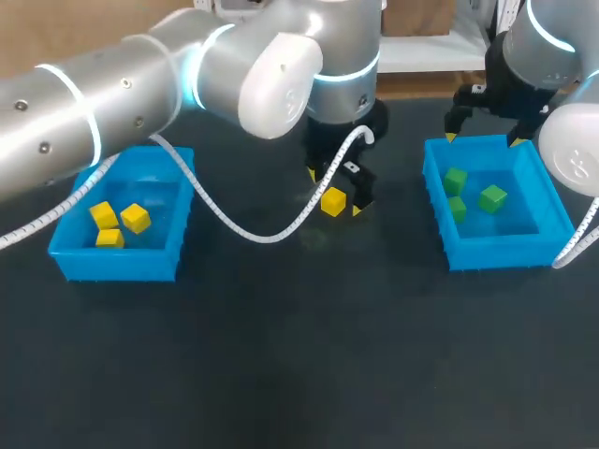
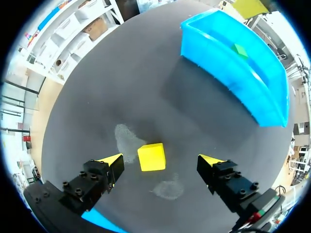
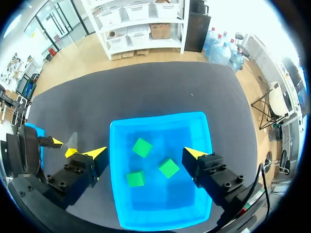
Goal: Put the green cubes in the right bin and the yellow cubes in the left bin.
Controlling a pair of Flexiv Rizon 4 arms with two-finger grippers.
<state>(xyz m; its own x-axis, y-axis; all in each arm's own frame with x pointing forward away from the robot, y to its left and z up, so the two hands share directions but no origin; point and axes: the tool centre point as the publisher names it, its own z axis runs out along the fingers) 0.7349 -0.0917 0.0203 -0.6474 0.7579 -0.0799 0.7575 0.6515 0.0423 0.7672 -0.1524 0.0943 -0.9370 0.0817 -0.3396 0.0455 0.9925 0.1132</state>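
Now, your yellow cube [image 2: 151, 157] lies on the table [image 2: 146, 87] squarely between the left jaws, which stand wide open, their tips [image 2: 112, 159] clear of it on either side. Your right jaws hang just as wide open, holding nothing, above the right bin [image 3: 116, 194], where three green cubes [image 3: 142, 147] lie. Three more yellow cubes [image 1: 120, 223] sit in the left bin [image 1: 117, 267].

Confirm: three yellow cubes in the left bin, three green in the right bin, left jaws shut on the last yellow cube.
Not shut. The left wrist view shows the left jaws open, the last yellow cube lying between them untouched. The rest stands.
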